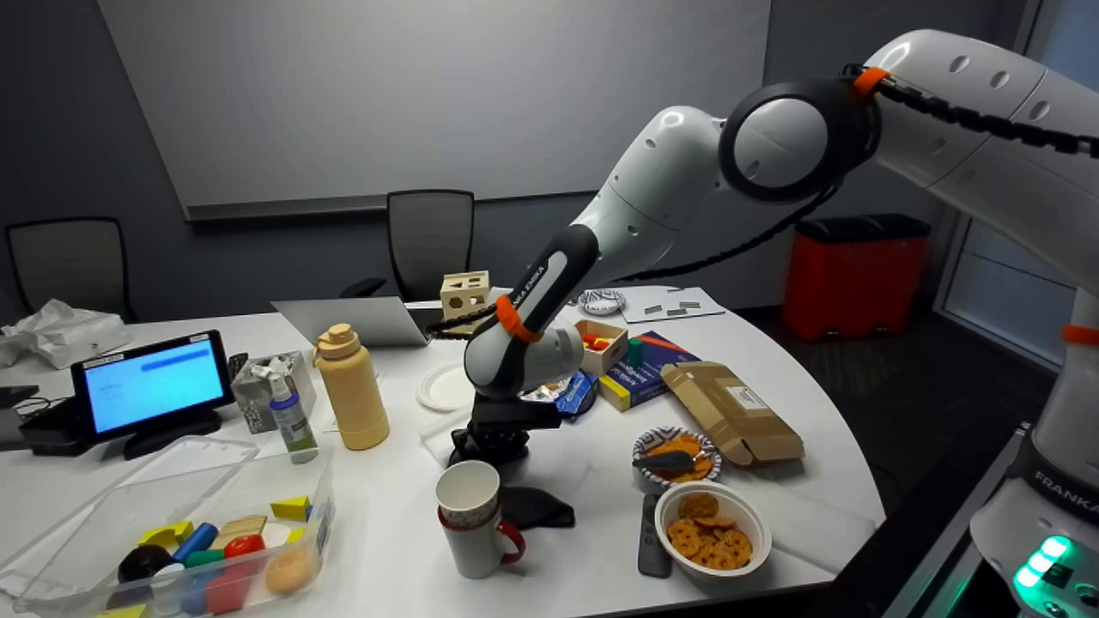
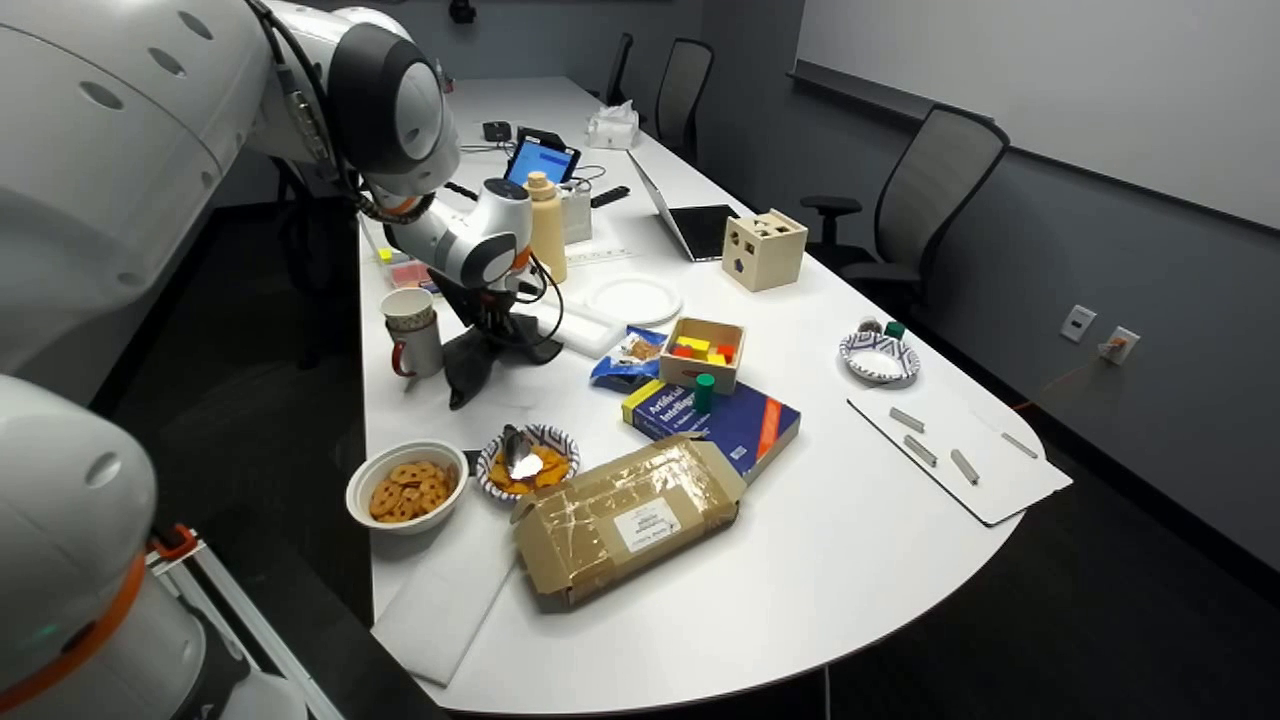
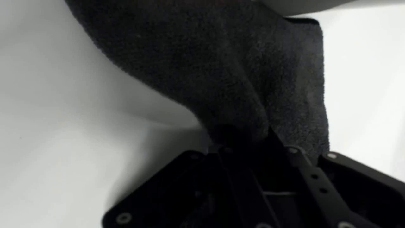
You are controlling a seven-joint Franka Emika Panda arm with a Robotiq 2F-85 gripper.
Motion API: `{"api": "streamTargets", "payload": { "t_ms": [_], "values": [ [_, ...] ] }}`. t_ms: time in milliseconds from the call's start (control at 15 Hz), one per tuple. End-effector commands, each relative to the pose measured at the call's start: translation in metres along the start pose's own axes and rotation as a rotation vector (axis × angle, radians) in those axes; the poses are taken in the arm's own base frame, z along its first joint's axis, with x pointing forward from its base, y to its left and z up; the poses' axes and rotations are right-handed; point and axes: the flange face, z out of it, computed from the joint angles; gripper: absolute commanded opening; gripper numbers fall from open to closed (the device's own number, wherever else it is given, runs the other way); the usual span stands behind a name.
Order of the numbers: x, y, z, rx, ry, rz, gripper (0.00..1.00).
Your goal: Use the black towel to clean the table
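Observation:
The black towel (image 1: 534, 506) lies on the white table (image 1: 403, 524) and is bunched up toward my gripper (image 1: 491, 442). It also shows in an exterior view (image 2: 470, 368), spread to both sides below the gripper (image 2: 494, 320). In the wrist view the towel (image 3: 205, 63) runs up from between the fingers, folded over itself. The gripper (image 3: 256, 150) is low at the table and shut on the towel. The fingertips are dark and partly covered by the cloth.
A mug with a cup stacked in it (image 1: 475, 541) stands close to the towel. A cookie bowl (image 1: 691, 573), a remote (image 1: 652, 545), a patterned bowl (image 1: 650, 481) and a cardboard box (image 1: 730, 412) lie to one side. A bottle (image 1: 352, 395) and a bin of blocks (image 1: 322, 524) stand opposite.

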Motion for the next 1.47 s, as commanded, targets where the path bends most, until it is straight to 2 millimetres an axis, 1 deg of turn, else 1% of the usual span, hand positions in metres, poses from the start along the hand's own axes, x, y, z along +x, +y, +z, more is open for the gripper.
{"api": "streamTargets", "payload": {
  "t_ms": [0,133,267,333,467,600,800,933,1000,1133,1400],
  "values": [
    [0.004,-0.004,0.002,-0.05,0.002,0.006,0.0],
    [0.002,0.002,0.003,-0.099,-0.029,0.028,0.0],
    [-0.001,0.013,0.002,-0.18,-0.095,0.074,0.01],
    [0.0,0.018,0.001,-0.218,-0.096,0.098,0.01],
    [0.006,0.026,-0.004,-0.278,-0.098,0.14,0.01],
    [0.012,0.039,-0.007,-0.352,-0.116,0.194,0.01],
    [0.021,0.065,-0.009,-0.461,-0.157,0.289,0.01],
    [0.03,0.08,-0.008,-0.5,-0.145,0.333,0.01],
    [0.037,0.088,-0.006,-0.503,-0.122,0.353,0.01],
    [0.048,0.095,-0.005,-0.458,-0.085,0.382,0.01],
    [0.064,0.093,-0.006,-0.285,-0.03,0.396,0.01]
  ]
}}
